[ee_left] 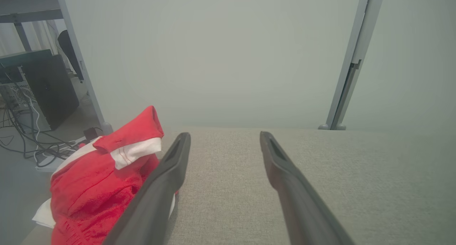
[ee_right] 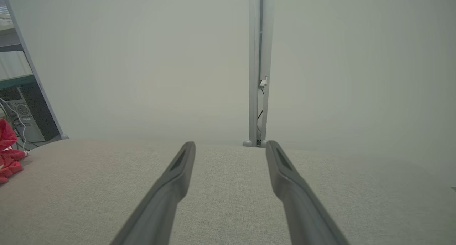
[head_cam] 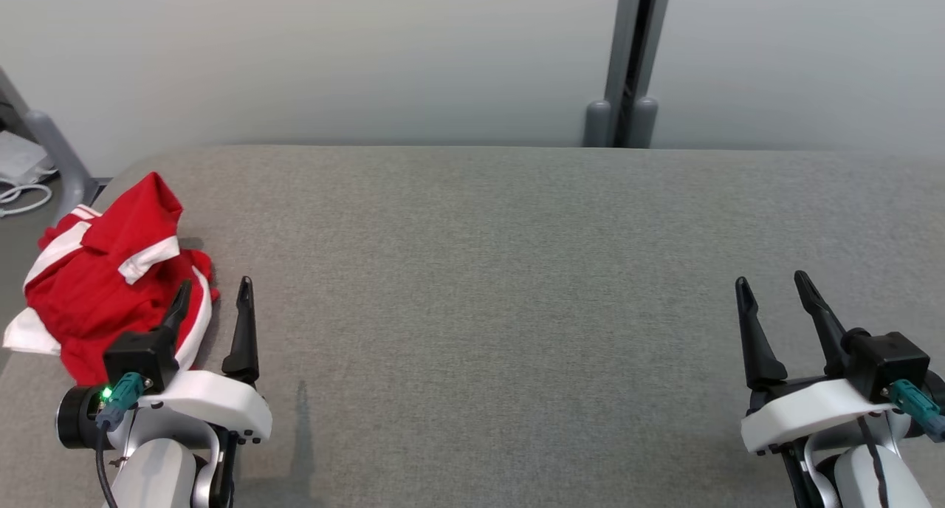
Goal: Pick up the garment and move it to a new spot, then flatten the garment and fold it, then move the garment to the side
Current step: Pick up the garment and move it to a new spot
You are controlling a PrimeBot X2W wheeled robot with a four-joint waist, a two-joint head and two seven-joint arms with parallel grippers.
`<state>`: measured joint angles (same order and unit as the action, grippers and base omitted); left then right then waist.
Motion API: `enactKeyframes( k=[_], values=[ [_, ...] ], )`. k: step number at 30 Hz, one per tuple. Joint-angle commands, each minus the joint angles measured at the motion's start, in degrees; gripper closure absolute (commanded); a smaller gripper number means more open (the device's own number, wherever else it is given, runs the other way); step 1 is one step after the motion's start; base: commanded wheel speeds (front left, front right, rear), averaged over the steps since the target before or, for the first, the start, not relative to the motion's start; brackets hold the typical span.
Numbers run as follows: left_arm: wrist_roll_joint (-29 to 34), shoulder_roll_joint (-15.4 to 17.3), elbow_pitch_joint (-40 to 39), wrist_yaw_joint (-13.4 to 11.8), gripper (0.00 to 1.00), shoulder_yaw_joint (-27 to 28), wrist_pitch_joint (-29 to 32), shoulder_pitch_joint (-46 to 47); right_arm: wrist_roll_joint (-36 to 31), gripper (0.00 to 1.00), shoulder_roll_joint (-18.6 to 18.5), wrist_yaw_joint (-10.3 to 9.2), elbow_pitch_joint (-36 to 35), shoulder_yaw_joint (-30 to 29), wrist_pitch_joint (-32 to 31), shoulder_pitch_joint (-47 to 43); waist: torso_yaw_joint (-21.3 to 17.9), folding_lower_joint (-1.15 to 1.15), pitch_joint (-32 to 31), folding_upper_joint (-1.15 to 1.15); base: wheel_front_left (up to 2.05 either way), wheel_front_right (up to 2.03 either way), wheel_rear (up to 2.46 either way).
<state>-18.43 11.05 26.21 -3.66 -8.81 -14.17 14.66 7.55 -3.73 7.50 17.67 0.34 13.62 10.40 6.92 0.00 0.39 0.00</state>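
red and white garment [head_cam: 111,279] is lying bunched up at the left edge of the grey counter [head_cam: 480,272], just left of the left fingers [head_cam: 242,331], which are standing apart and holding nothing. the right fingers [head_cam: 753,338] are standing apart too, well away on the right. one left finger is hiding part of the heap, so i cannot tell its long side.

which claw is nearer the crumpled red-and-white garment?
Left. The left claw sits beside the right edge of the crumpled red-and-white fabric garment; the right claw is far across the grey fabric surface.
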Motion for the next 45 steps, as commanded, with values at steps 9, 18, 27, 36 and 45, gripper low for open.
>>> enactKeyframes(
  k=[9, 18, 27, 36, 45],
  values=[
    [-1.9, 0.8, -0.1, -0.8, 0.0, 1.8, -0.5, 0.7, 0.2, 0.0, 0.1, -0.02, -2.5, 1.8, -1.0, 0.7, 8.8, 0.0, 1.2, 0.0, 0.0, 0.0, 0.0],
    [-2.8, 0.6, -0.5, -0.8, 0.0, 2.7, -0.9, 0.2, 0.6, 0.0, 0.4, -0.02, -4.0, 2.9, -1.5, 0.7, 14.6, 0.0, 1.5, 0.0, 0.0, 0.0, 0.0],
    [-3.0, 0.5, -0.3, -0.6, 0.0, 2.6, -1.0, 0.6, 0.7, 0.0, 0.6, -0.02, -4.2, 3.0, -1.5, 1.0, 15.7, 0.0, 1.6, 0.0, 0.0, 0.0, 0.0],
    [-3.1, 0.6, -0.4, -0.4, 0.0, 2.6, -1.1, 2.9, 0.2, 0.0, 0.6, -0.02, -4.7, 3.2, -2.0, 1.9, 15.3, 0.0, 2.7, 0.0, 0.0, 0.0, 0.0],
    [-4.8, 1.3, 1.0, 1.0, 0.0, 4.9, -1.0, 11.4, -1.7, 0.0, -0.7, -0.02, -7.3, 4.5, -3.6, 5.0, 12.4, 0.0, 8.8, 0.0, 0.0, 0.0, 0.0]
  ],
)
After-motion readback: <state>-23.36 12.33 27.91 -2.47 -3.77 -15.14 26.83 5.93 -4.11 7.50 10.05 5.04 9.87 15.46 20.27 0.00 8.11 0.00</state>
